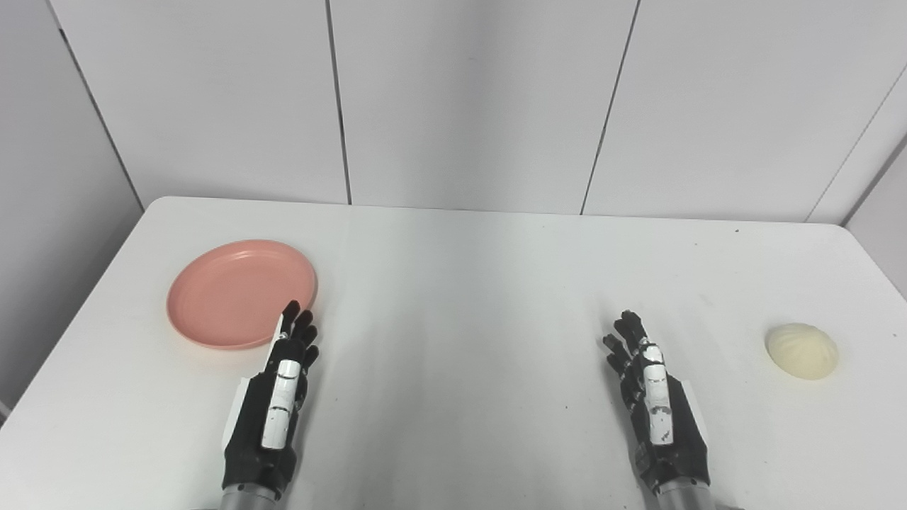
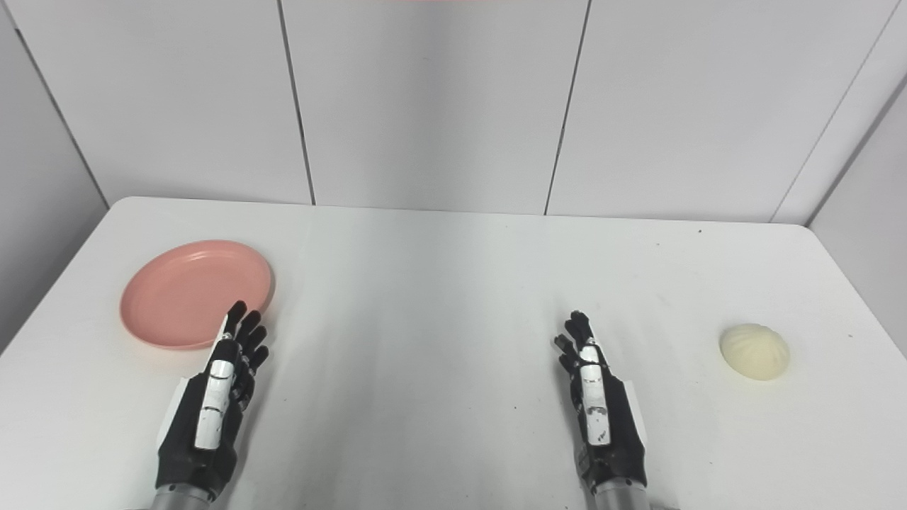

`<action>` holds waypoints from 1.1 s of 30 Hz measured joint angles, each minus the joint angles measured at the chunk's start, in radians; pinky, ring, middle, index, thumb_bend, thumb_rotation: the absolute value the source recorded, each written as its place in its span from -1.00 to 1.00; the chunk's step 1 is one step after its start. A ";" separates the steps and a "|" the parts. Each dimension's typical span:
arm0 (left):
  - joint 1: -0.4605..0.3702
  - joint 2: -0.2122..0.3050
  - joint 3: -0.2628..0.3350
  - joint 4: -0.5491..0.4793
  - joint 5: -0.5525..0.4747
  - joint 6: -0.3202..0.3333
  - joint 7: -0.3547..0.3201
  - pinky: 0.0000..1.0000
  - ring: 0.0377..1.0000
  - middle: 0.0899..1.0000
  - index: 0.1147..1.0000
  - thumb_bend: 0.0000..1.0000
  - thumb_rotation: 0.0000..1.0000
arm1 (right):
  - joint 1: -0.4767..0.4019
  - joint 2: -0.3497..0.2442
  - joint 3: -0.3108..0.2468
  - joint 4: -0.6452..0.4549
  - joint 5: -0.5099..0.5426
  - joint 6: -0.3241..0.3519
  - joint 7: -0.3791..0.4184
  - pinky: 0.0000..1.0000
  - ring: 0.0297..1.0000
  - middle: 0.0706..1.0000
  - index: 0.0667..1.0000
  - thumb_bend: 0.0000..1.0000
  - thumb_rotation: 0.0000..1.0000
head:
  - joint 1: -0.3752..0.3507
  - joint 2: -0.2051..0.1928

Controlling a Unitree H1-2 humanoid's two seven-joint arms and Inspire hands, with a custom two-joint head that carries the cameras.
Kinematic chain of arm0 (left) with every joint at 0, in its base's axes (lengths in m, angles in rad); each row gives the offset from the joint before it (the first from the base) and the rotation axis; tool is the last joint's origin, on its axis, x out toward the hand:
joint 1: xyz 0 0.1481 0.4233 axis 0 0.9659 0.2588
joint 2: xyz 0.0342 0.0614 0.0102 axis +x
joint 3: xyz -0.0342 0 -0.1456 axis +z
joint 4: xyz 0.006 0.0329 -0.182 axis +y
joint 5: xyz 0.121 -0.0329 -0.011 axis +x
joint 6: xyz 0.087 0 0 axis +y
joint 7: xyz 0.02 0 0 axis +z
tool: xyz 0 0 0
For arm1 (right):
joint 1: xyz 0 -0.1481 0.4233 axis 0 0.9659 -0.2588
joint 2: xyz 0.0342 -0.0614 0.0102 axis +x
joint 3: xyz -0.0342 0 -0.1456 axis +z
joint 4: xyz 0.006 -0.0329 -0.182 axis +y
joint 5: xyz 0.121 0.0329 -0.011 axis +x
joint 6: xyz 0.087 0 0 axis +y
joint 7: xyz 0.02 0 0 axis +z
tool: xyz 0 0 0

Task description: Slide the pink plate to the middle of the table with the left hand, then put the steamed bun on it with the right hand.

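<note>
The table [image 1: 453, 269] is big and white. The plate [image 1: 234, 290] sits far left, the bun [image 1: 801, 350] far right. The left hand [image 1: 280, 397], empty with loose fingers, is near the plate's rim. The right hand [image 1: 655, 400] waits, empty too. A hard push might tip the plate.

Black robot hand [image 1: 273, 404], white-striped back.

No readable text, label, brand, number or sign anywhere on table, wall panels, plate, bun or either hand.
</note>
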 measured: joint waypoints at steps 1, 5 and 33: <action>0.000 -0.001 0.000 0.000 0.000 0.000 0.000 1.00 1.00 1.00 1.00 0.27 0.87 | 0.000 0.000 0.000 0.000 0.000 0.000 0.000 0.95 0.86 0.91 0.90 0.62 1.00 | 0.000 0.000; 0.000 -0.005 -0.002 0.001 0.001 0.000 0.000 1.00 1.00 1.00 1.00 0.28 0.88 | 0.000 -0.001 -0.003 0.001 0.009 0.000 0.002 0.98 0.88 0.91 0.91 0.60 1.00 | 0.038 -0.015; -0.018 -0.070 -0.065 0.153 0.137 -0.157 0.041 1.00 1.00 1.00 1.00 0.27 0.96 | -0.027 -0.070 -0.055 0.087 0.071 -0.078 0.061 0.97 0.86 0.92 0.93 0.49 1.00 | 0.201 -0.156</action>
